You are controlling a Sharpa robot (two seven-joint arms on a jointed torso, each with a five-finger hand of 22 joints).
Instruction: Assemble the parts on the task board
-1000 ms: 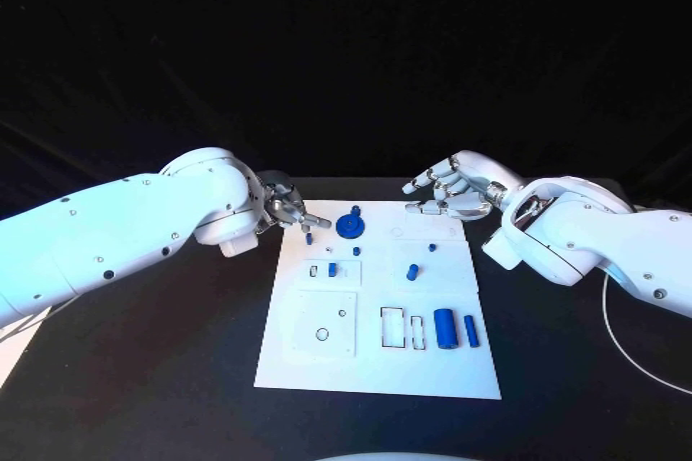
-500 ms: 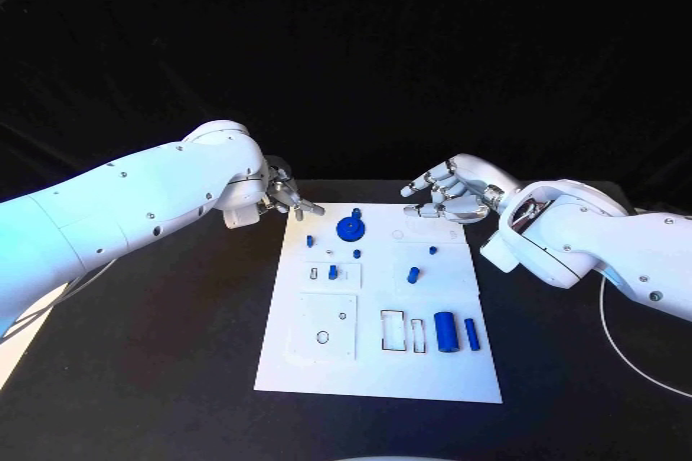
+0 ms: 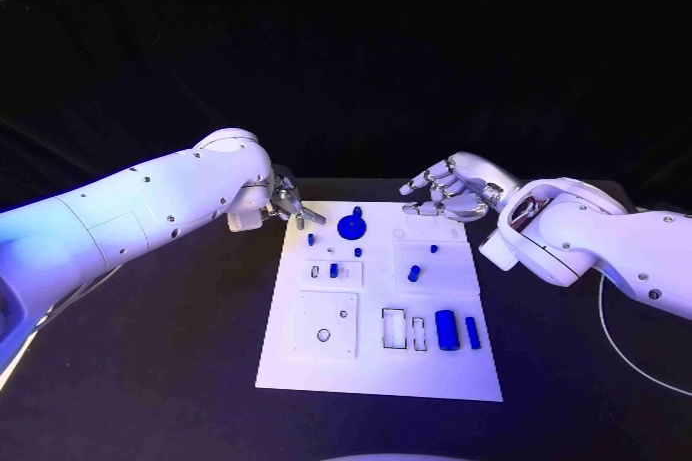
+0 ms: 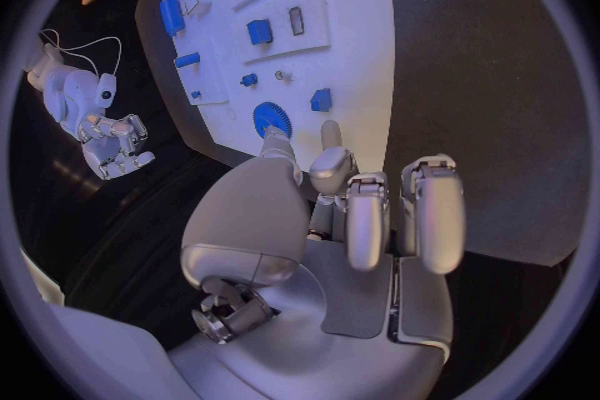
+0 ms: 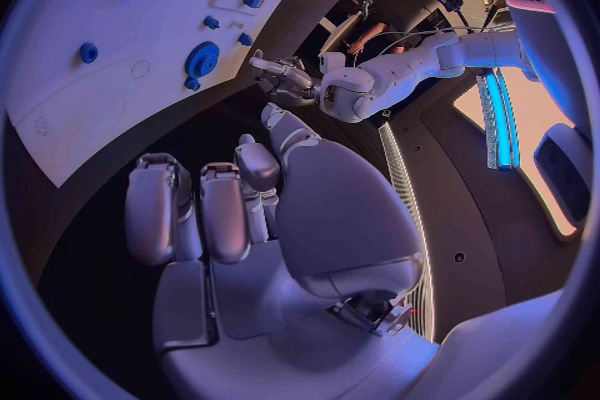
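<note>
Meanwhile, both hands hover empty, fingers apart: left hand (image 3: 283, 203) beside the white board (image 3: 378, 366), blue gear (image 3: 351, 224) just beyond its fingertips. Small, stiff, likely light, it seems best pinched by its rim.

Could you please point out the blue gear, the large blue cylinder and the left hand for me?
blue gear (image 3: 351, 224): head view, on the disc's face.
large blue cylinder (image 3: 446, 330): head view, middle of its body.
left hand (image 3: 283, 205): head view, middle of the hand, by the board's far left corner.
</note>
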